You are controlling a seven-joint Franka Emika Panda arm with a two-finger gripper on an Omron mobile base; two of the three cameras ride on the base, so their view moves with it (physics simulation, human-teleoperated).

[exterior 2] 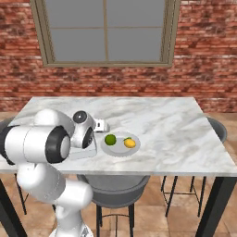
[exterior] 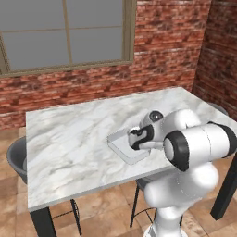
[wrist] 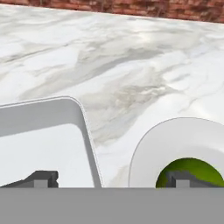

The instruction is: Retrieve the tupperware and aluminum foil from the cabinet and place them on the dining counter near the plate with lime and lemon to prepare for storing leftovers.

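On the dining counter (exterior 2: 176, 134), the tupperware (exterior: 124, 144) sits beside the plate (exterior 2: 119, 150).

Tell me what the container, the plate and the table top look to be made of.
Tupperware: likely plastic, matte whitish-grey, thin walls and rounded corners; translucency can't be judged. Plate: smooth pale grey, maybe ceramic or plastic; nothing settles which. Dining counter: marble by its look, white with grey veining and a soft sheen.

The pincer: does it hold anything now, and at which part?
Nothing is held. The pincer stands open, its tips astride the wall of the tupperware.
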